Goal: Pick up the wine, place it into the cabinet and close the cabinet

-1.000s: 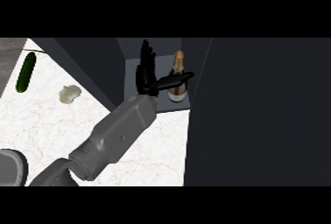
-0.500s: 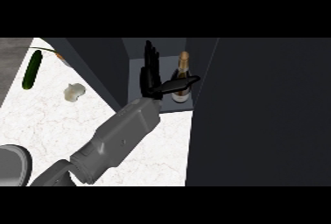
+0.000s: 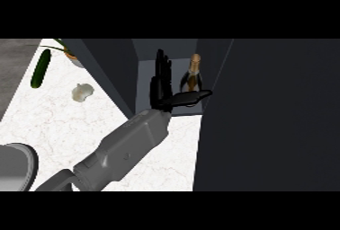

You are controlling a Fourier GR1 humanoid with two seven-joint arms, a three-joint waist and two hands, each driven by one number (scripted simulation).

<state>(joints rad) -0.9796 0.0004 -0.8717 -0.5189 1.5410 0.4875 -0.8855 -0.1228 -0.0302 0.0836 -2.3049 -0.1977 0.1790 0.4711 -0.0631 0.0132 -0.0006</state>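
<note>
Standing upright inside the open cabinet (image 3: 174,49), the wine (image 3: 192,74) sits clear of the fingers, as it did a second ago — the hand (image 3: 163,85) is still open, fingers pointing up along the bottle's left side, thumb stretched out to the right across its base. Which arm this is I cannot tell for sure; it enters from lower left, so I take it for the left hand, open and holding nothing. No other hand shows.

That suggests the placing step is done and only the closing remains. The view has also shifted a little leftward since the earlier pictures, so the cucumber (image 3: 41,68) and the small pale garlic (image 3: 82,92) on the counter (image 3: 60,121) lie further in from the left edge.

Room is tight — the hand is between the cabinet's left wall and the bottle, with the dark door (image 3: 272,112) rising just right of the thumb. Backing out should probably go straight toward the counter's open marble, keeping the thumb from catching the bottle. The grey bowl (image 3: 15,167) at lower left is well apart.
</note>
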